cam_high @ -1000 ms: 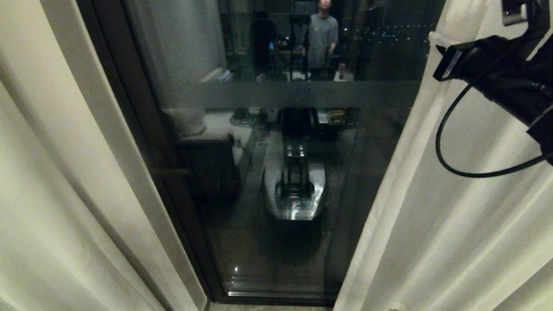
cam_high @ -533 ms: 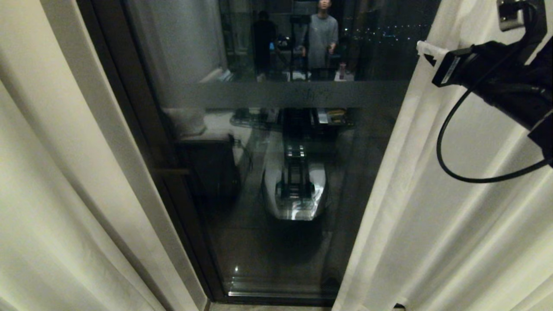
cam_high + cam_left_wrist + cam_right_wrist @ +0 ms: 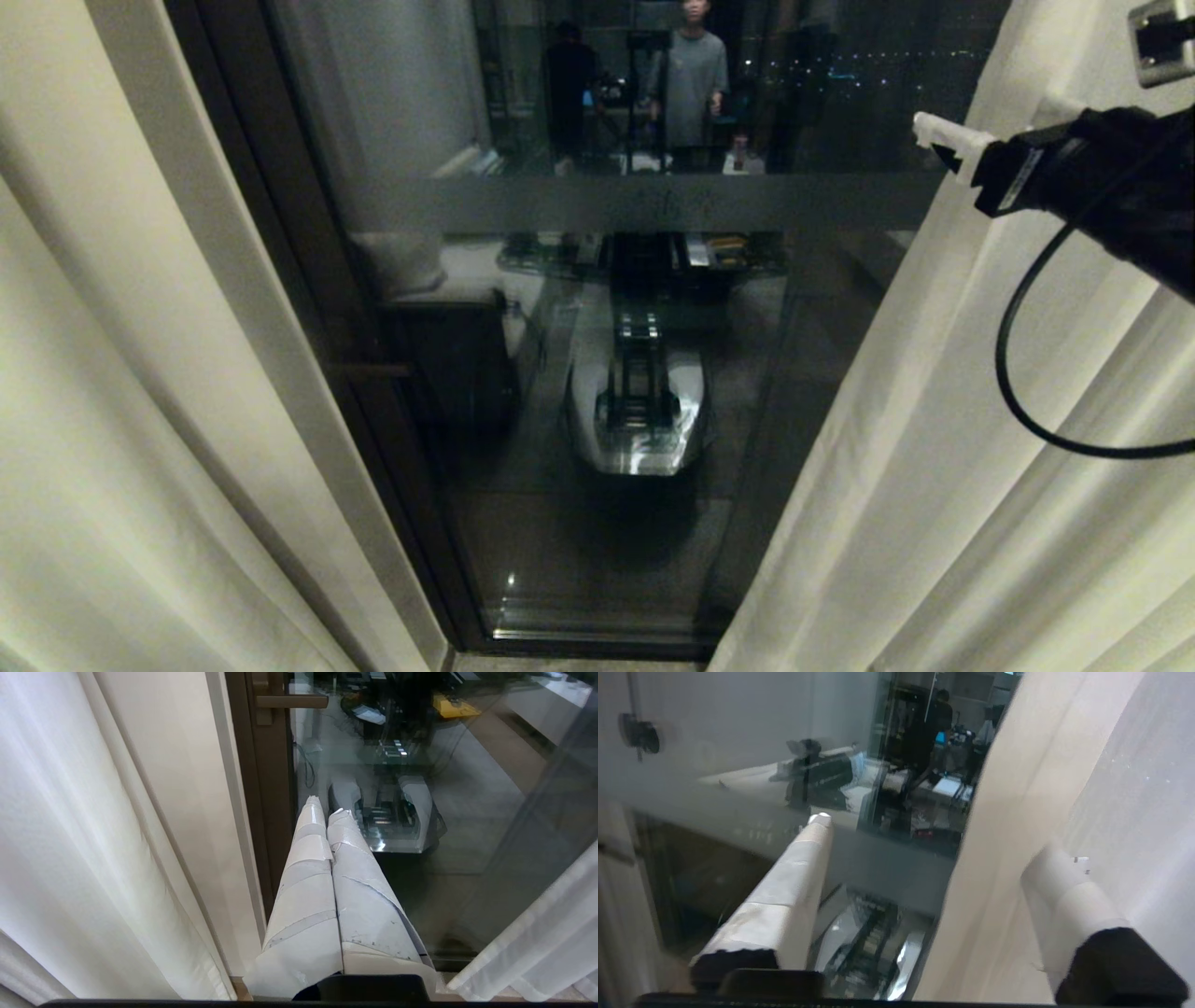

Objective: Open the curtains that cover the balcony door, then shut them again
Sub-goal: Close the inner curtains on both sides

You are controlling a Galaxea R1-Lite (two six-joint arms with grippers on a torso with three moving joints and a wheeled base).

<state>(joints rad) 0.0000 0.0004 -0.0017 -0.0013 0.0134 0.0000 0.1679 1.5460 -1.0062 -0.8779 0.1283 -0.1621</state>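
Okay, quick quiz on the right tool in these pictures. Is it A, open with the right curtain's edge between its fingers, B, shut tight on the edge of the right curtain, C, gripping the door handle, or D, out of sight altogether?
A: in the right wrist view the right tool stands open, its taped fingers wide apart with the edge of the right curtain running between them, in front of the balcony door glass.

No legible text, brand, number or sign found. The small white label (image 3: pixel 1006 180) on the black wrist housing (right arm, head view) is too small to read.
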